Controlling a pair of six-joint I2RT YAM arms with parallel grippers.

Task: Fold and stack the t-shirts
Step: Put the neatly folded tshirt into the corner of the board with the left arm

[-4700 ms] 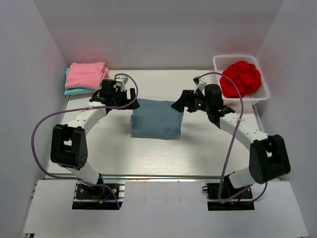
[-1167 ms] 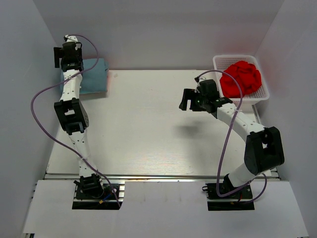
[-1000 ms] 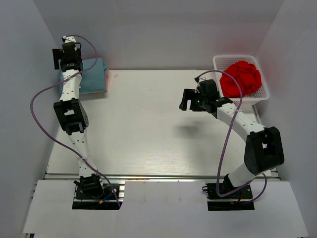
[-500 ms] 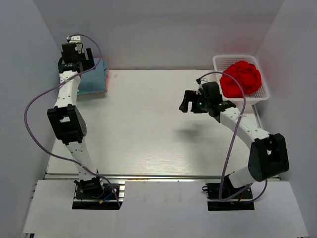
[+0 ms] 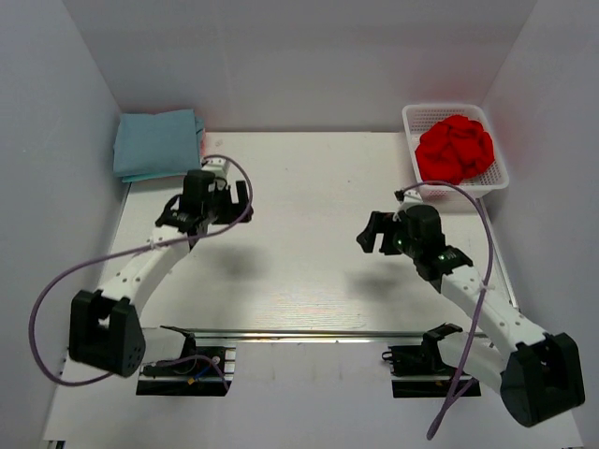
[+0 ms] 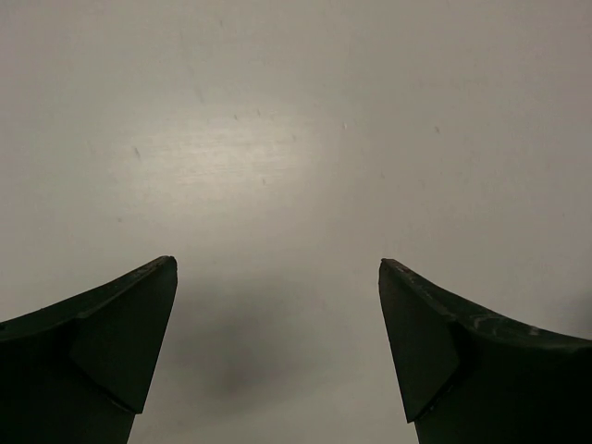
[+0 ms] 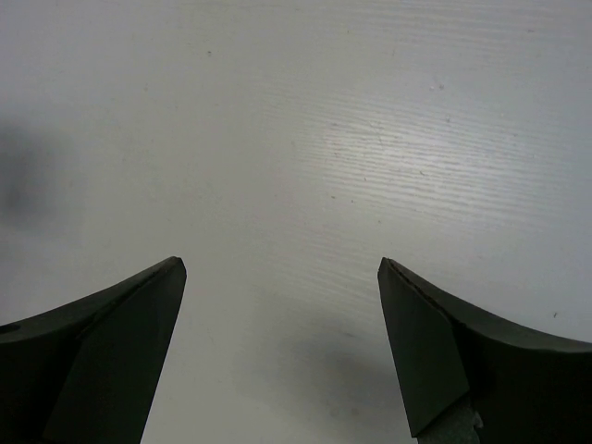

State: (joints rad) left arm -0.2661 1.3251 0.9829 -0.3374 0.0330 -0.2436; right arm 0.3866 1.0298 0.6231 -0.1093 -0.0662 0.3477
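Observation:
A folded blue-grey t-shirt (image 5: 156, 142) lies on top of the stack at the far left corner; a sliver of pink (image 5: 201, 139) shows at its right edge. A crumpled red t-shirt (image 5: 455, 147) lies in the white mesh basket (image 5: 498, 178) at the far right. My left gripper (image 5: 230, 192) is open and empty over bare table, just in front of the stack. My right gripper (image 5: 371, 234) is open and empty over the table's middle right. Both wrist views show only bare table between open fingers (image 6: 111, 324) (image 7: 444, 342).
White walls close in the table on the left, back and right. The table's white top (image 5: 299, 253) lies between the two arms. Purple cables loop off both arms.
The left arm has pulled back from the stack at the far left corner towards the table's middle, leaving the blue-grey shirt on top. The right arm has drawn back towards the near side.

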